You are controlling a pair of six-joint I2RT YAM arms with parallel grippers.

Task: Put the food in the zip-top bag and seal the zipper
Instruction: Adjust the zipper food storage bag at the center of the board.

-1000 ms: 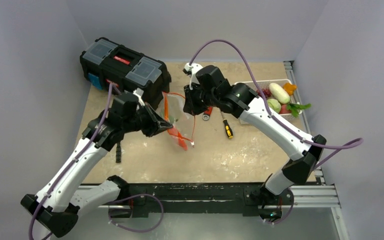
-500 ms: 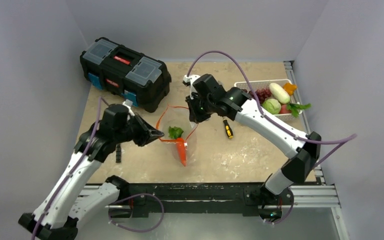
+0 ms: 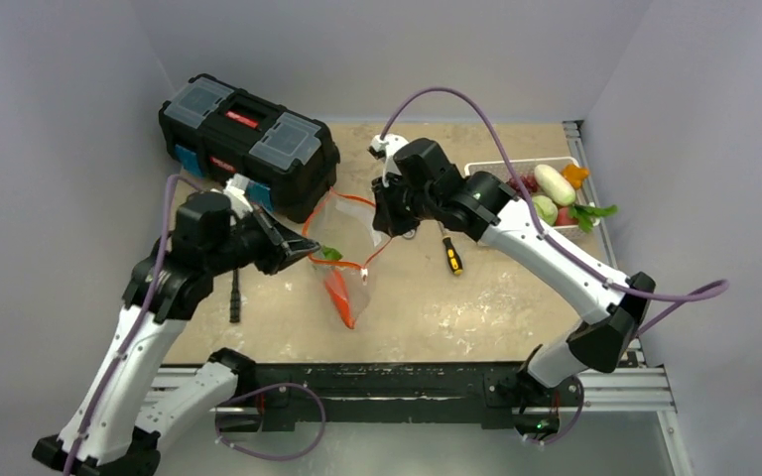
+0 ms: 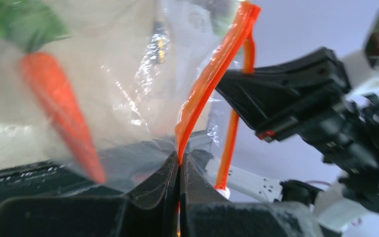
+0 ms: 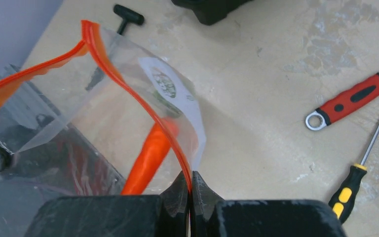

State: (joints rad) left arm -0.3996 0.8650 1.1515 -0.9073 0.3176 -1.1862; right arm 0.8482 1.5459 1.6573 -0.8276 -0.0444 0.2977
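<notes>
The scuffed tan counter (image 3: 456,307) stands between grey walls, with a black toolbox (image 3: 248,129) far left, a white basket (image 3: 516,162) of food (image 3: 554,184) at the far right edge, and a wrench (image 5: 350,101) and screwdriver (image 3: 450,254) just right of centre. The zip-top bag (image 3: 342,223) is held up over mid-counter with the carrot (image 3: 339,296) inside and the zipper (image 5: 128,89) gaping; the left claw (image 4: 179,163) and right claw (image 5: 191,180) each pinch one side of the open mouth. Bare counter runs along the near edge.
</notes>
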